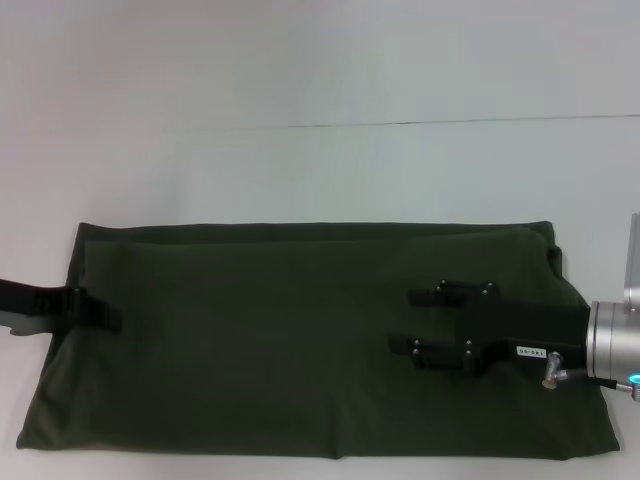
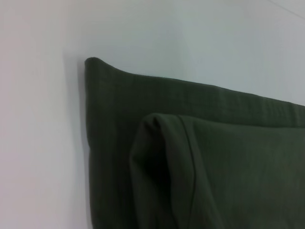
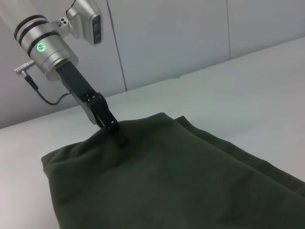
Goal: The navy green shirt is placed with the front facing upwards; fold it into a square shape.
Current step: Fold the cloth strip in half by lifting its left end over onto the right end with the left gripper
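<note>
Shirt (image 1: 290, 340) lies as a long band; cross folds remain. Right claw (image 1: 420, 322) at 3 o'clock apart; left claw (image 1: 95, 308), 9 o'clock, grip unclear.

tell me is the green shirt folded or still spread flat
Folded: the navy green shirt lies as a long rectangle, sleeves tucked in, layered edges showing at its end.

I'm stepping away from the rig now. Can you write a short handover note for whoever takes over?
Left gripper: at the navy green shirt's left edge, low on the cloth; grip unclear.
Right gripper: open, over the shirt's right half.
Shirt: lies flat on the white table, plain side up, already a wide rectangle.
Left: fold across into a square.
</note>
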### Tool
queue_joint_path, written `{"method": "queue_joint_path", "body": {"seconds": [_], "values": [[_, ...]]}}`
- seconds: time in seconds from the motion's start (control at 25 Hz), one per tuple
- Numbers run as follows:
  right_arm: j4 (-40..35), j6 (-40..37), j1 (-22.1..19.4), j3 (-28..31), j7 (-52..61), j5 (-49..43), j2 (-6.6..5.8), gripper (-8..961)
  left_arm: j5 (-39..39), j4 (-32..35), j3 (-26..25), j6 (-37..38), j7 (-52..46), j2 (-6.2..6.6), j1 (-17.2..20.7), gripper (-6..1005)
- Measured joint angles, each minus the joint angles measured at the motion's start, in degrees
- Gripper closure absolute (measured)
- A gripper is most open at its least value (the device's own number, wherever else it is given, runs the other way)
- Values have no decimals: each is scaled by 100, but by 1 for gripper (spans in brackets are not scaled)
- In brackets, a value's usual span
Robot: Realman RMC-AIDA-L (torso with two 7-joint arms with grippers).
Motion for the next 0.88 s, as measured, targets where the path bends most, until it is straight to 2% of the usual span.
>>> {"method": "queue_joint_path", "body": {"seconds": [0.12, 0.56, 0.88], "values": [[0, 0, 0, 0, 0, 0, 0, 203, 0, 0, 7, -3, 1, 1, 0, 804], [11, -4, 0, 0, 0, 17, 9, 203, 8, 0, -1, 6, 3, 2, 2, 936], [10, -9, 0, 0, 0, 35, 8, 203, -488, 194, -9, 417, -4, -19, 0, 937]]}}
